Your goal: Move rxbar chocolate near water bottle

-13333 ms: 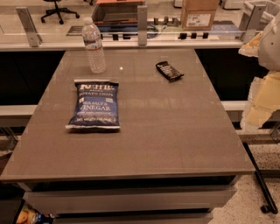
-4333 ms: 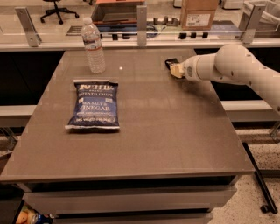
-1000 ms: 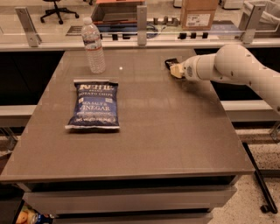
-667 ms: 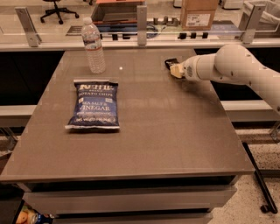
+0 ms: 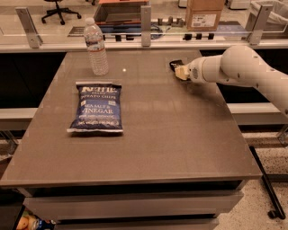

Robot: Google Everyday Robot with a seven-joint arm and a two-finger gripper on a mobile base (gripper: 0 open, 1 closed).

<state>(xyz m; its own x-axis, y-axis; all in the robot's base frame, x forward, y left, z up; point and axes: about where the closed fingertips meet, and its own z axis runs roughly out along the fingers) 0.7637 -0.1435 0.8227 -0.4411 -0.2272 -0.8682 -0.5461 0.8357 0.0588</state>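
The rxbar chocolate [image 5: 175,64] is a small black wrapper lying on the table's far right part; only its far end shows, the rest is under my gripper. My gripper [image 5: 181,72] rests down on the bar, with the white arm [image 5: 238,67] reaching in from the right. The water bottle [image 5: 96,47] stands upright at the table's far left, well to the left of the bar and the gripper.
A large blue chip bag [image 5: 96,108] lies flat on the brown table [image 5: 171,130], left of centre and in front of the bottle. A low rail with metal posts [image 5: 145,20] runs behind the table's far edge. A cardboard box [image 5: 204,13] stands beyond it.
Since the earliest frame the arm has come in from the right and set the gripper on the bar. Over the last second nothing has visibly moved.
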